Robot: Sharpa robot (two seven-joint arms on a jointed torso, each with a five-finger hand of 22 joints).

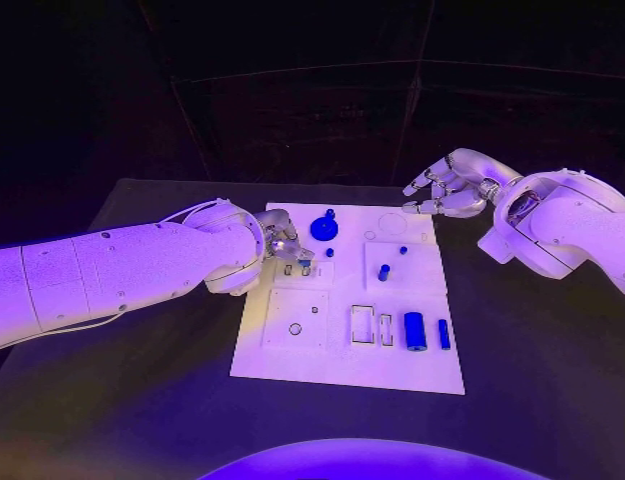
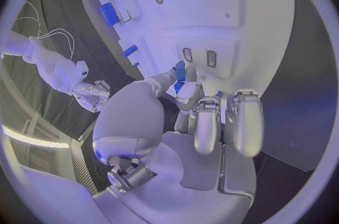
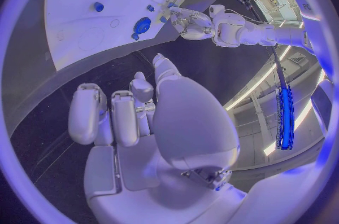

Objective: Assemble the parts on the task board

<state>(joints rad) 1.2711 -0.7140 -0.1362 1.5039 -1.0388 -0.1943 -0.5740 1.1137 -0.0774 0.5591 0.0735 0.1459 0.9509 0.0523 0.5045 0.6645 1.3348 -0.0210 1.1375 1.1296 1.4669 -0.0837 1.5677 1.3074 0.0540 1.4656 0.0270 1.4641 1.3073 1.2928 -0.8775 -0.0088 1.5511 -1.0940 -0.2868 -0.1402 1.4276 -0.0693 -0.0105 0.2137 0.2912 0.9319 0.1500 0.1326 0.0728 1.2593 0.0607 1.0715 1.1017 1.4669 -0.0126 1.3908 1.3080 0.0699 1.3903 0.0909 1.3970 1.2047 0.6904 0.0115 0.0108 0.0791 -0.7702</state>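
Now left hand [image 2: 185, 101] fingers round a small blue part [image 2: 180, 70] above task board [image 1: 298, 345].

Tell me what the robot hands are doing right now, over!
Left hand pinching a small blue part over the task board. Right hand open, off the board's far corner. Nothing in the way.

White arms [image 1: 110, 270], silver hands, thin white cables.

You've got a black table [image 1: 139, 400] under violet light, with a dark wall [image 1: 312, 90] behind it. Your right wrist view catches bright ceiling light strips [image 3: 247, 97] and a blue vertical bar [image 3: 285, 117].
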